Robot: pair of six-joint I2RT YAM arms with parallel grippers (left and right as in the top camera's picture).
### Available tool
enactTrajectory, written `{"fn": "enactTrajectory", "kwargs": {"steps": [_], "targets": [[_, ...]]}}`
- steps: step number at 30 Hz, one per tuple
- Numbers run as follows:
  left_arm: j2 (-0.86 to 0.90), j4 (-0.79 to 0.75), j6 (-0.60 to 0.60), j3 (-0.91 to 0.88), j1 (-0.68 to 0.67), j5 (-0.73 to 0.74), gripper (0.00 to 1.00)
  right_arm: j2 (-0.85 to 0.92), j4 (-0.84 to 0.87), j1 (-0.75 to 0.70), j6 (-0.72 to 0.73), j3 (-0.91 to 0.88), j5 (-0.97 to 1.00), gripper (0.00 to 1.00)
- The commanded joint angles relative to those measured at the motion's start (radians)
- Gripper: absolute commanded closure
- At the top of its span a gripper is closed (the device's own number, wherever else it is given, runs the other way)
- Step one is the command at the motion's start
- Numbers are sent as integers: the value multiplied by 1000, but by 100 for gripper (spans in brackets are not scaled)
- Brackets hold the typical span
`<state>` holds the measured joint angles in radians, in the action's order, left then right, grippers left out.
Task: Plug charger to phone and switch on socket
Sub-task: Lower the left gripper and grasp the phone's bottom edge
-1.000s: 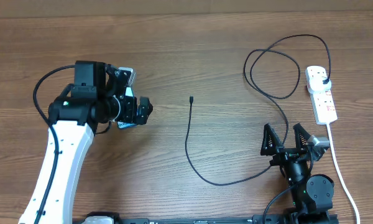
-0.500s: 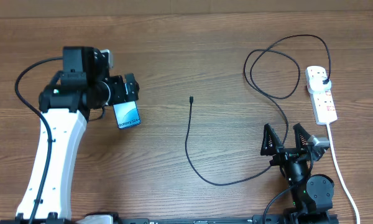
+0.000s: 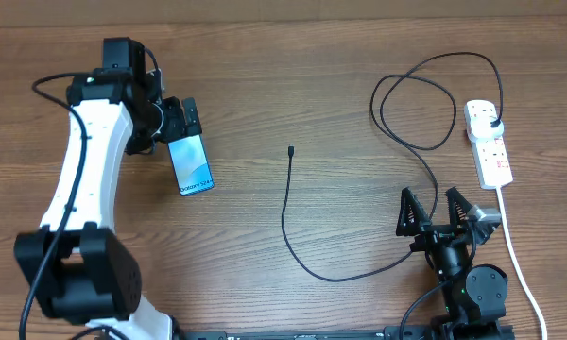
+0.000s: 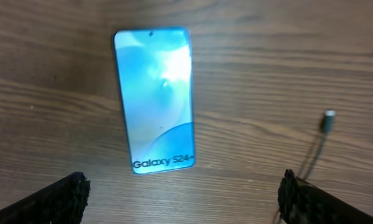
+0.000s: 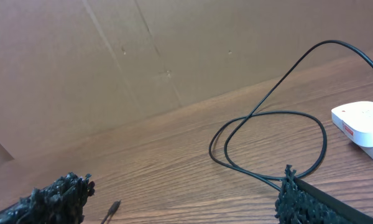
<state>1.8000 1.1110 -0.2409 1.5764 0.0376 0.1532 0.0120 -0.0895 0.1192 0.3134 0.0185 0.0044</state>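
Wood-grain table (image 3: 265,57) all round, plain cardboard wall (image 5: 112,62) behind. Starting with the left gripper (image 3: 183,119): hovering just past the camera end of the phone (image 3: 191,162), jaws spread wide, holding nothing. Then the right gripper (image 3: 433,210), far right of the phone and nearer the base: likewise parted, likewise empty.

Biggest worry, judging from here: the charger (image 3: 285,217). Loops broadly across the wood far right of the phone, passing close by the right gripper. Easy to snag, and easy to yank its plug (image 3: 492,124) out of the socket (image 3: 489,142) with too hard a pull.

Next, the phone itself: lying flat, screen up and lit, unbraced. Likely to skate across the wood under a push from the connector. Port hidden in both views; probably at the "Galaxy" end, so worth checking before aiming.

Smallest trouble: the connector tip (image 3: 291,150), well right of the phone, flat on the table. Tiny, hard to pinch, apt to twist between the pads.

Round about: thick white cord (image 3: 515,246) trailing from the socket toward the base, far right of the phone. Cannot tell whether switched on. Only bare wood between phone and tip.
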Motion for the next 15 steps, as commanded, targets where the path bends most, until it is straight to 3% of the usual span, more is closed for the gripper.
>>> {"fn": "enactTrajectory", "kwargs": {"steps": [1, 15], "targets": [[72, 10, 3, 20, 6, -35, 0, -2, 6, -3, -8, -11, 1, 0], [269, -12, 31, 19, 6, -61, 0, -2, 6, -3, -8, -11, 1, 0]]}}
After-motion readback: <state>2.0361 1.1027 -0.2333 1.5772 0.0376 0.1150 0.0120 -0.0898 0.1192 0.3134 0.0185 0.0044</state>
